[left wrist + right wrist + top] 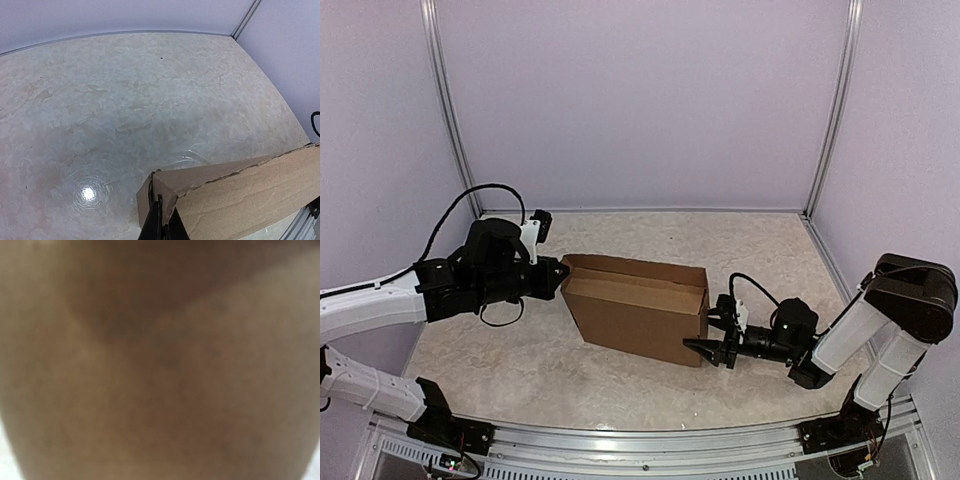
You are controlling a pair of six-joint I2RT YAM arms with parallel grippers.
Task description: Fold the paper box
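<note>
Mid-bench: the paper box [635,310], plain brown, part-folded, walls up. Rests on the pale marbled bench [520,370], glossy under a spot of lamp glare. Clenched against its left end corner: the left hand [563,271]. Spread at its right end: the right hand [710,330], its wrist view all blurred cardboard. Hemmed by lilac walls [640,100] and aluminium posts [445,100]. Sits well off rear wall and near rail [650,440], with open bench on both sides.
</note>
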